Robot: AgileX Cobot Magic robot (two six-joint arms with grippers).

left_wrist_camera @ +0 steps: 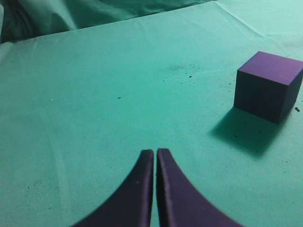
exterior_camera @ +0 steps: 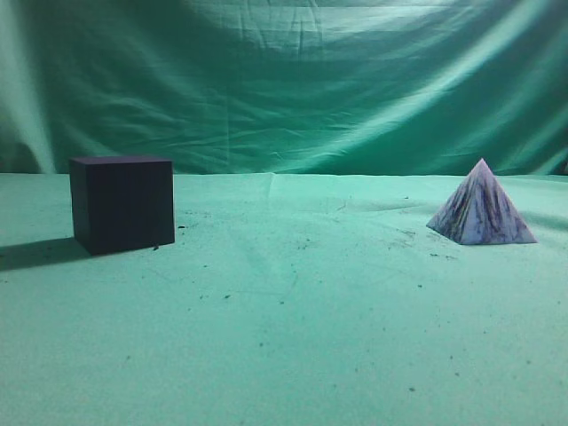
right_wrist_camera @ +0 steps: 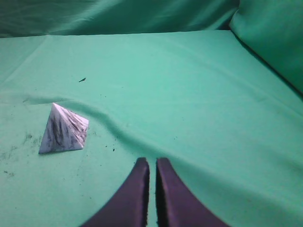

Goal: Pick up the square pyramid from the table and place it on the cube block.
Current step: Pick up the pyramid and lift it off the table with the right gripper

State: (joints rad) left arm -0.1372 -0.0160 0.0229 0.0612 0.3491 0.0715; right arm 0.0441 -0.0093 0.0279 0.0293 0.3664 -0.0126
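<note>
A white square pyramid with dark marbled streaks (exterior_camera: 482,209) stands on the green cloth at the right; it also shows in the right wrist view (right_wrist_camera: 63,129) at the left. A dark purple cube block (exterior_camera: 122,203) stands at the left; the left wrist view shows it at the right (left_wrist_camera: 267,85). My left gripper (left_wrist_camera: 155,153) is shut and empty, well short and left of the cube. My right gripper (right_wrist_camera: 151,162) is shut and empty, to the right of the pyramid and apart from it. Neither gripper shows in the exterior view.
A green cloth covers the table (exterior_camera: 293,311) and hangs as a backdrop (exterior_camera: 293,80). A fold ridge in the cloth runs near the pyramid (right_wrist_camera: 123,125). Small dark specks lie scattered on the cloth.
</note>
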